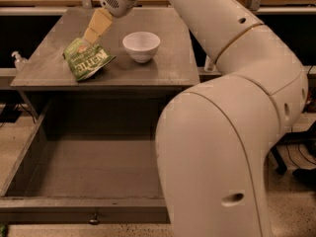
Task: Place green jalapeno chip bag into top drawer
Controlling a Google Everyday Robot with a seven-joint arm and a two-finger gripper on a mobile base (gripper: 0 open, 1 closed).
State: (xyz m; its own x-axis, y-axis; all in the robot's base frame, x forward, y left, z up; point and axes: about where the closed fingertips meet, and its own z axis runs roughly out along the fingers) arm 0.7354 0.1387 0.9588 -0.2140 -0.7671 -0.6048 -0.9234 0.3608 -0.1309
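Camera view, single frame.

- Off the left edge of the tabletop (49, 68): a small clear bottle (18, 59), standing upright, apart from everything on top.
- Front-left area of the tabletop: green chip bag (88, 59), crinkled, white lettering facing up. It lies close to the front edge, with its upper end tilted toward the back-left corner.
- Hand (91, 37): comes down at a slant from the back edge, and its tan tip is at the upper end of the chip bag. Cannot tell whether it is clamped on the bag, only resting against it, or not touching it at all.
- Centre of the tabletop: white bowl (141, 46), upright, just to the right of the chip bag and not touching it, nearer the front edge than the back.
- Below the front edge: grey drawer (29, 169) pulled fully out, with its front panel toward the camera and a small round knob (94, 220) at mid-panel. The chip bag is on the tabletop, not in the drawer.
- Right half: the cream-coloured arm (232, 132) fills the view. It covers the front-right corner of the tabletop and the right part of the drawer.
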